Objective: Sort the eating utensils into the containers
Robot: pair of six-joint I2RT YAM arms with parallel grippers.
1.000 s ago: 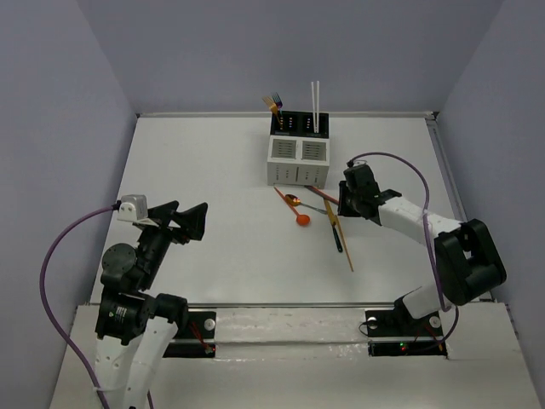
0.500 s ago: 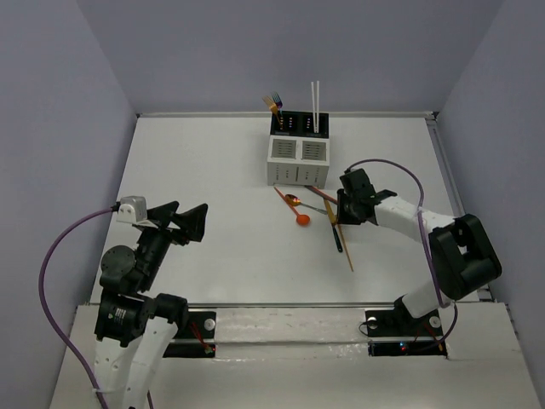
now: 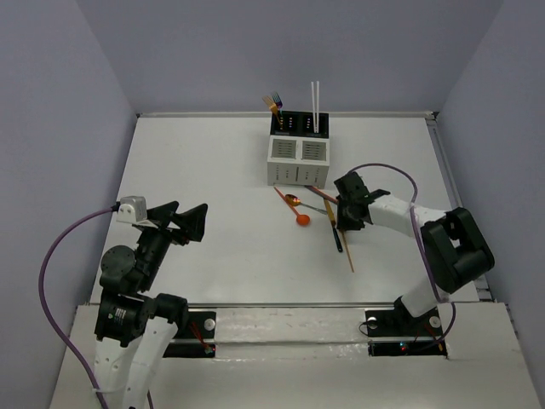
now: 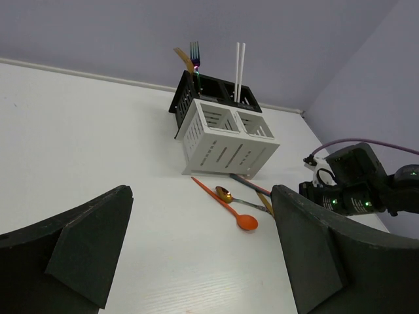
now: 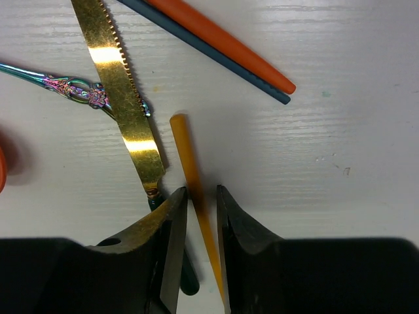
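Observation:
My right gripper (image 3: 342,223) (image 5: 201,193) is low over the table and open, its jaws a narrow gap apart astride a wooden stick (image 5: 186,150) (image 3: 347,252) lying flat. Beside that stick lie a gold knife (image 5: 121,98), an orange stick (image 5: 222,44) and a dark stick (image 5: 216,57). An orange spoon (image 3: 303,219) (image 4: 247,222) and a gold spoon (image 3: 292,199) (image 4: 224,193) lie further left. The caddy (image 3: 297,159) (image 4: 222,140) holds forks (image 3: 272,102) and two white sticks (image 3: 315,102) in its black back boxes. My left gripper (image 3: 192,223) (image 4: 200,248) hangs open and empty at the left.
The utensils lie in a tight, partly crossing cluster just in front of the caddy's right half. A purple cable (image 3: 387,170) loops over the right arm. The table's raised right rim (image 3: 444,170) runs behind that arm.
My right gripper has slid left and down onto the wooden stick, its jaw gap unchanged. The left arm and the utensils have not moved.

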